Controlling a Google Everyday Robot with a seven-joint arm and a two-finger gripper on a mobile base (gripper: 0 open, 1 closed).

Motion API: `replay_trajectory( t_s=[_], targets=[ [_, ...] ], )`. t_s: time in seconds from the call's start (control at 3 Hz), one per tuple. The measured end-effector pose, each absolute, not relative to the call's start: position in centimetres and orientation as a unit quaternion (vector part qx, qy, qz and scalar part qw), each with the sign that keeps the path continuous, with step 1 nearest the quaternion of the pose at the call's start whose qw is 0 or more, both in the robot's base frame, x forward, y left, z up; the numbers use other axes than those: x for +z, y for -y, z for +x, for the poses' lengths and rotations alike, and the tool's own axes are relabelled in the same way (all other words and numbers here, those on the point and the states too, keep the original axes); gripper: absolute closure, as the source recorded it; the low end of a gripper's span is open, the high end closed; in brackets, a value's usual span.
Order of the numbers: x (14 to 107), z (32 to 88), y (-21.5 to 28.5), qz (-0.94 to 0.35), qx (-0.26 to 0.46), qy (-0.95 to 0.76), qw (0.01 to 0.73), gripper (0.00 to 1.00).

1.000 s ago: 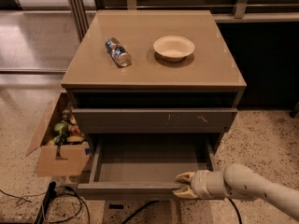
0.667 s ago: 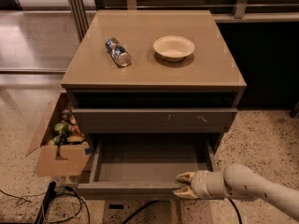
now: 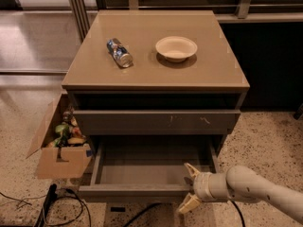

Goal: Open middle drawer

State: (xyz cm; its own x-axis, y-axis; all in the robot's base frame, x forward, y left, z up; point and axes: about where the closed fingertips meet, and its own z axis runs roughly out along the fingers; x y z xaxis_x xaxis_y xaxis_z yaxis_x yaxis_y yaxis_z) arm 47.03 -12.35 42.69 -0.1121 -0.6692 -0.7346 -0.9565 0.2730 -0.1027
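The middle drawer (image 3: 142, 190) stands pulled far out of the cabinet, with a plain dark-grey front and its grey inner tray (image 3: 147, 167) showing empty. My gripper (image 3: 188, 188) is at the right end of the drawer front, reaching in from the lower right. Its fingers are spread wide, one fingertip (image 3: 191, 168) above the front edge and the other below it. It holds nothing. The taller grey front with pale scratch marks (image 3: 156, 122) above is pushed in.
On the cabinet top (image 3: 213, 74) lie a crushed can (image 3: 119, 52) and a pale bowl (image 3: 176, 48). An open cardboard box (image 3: 59, 145) of small items stands on the floor at the left. Cables (image 3: 61, 205) run along the floor at the lower left.
The gripper's fingers have spread much wider apart at the drawer front and no longer pinch it. The drawer and arm have stayed about where they were.
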Motion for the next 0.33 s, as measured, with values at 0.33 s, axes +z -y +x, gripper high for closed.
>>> replay_trajectory(
  t_s=[0.33],
  targets=[
    [42.69,47.03,12.34,-0.567,0.205,-0.717,0.350,0.00]
  ],
)
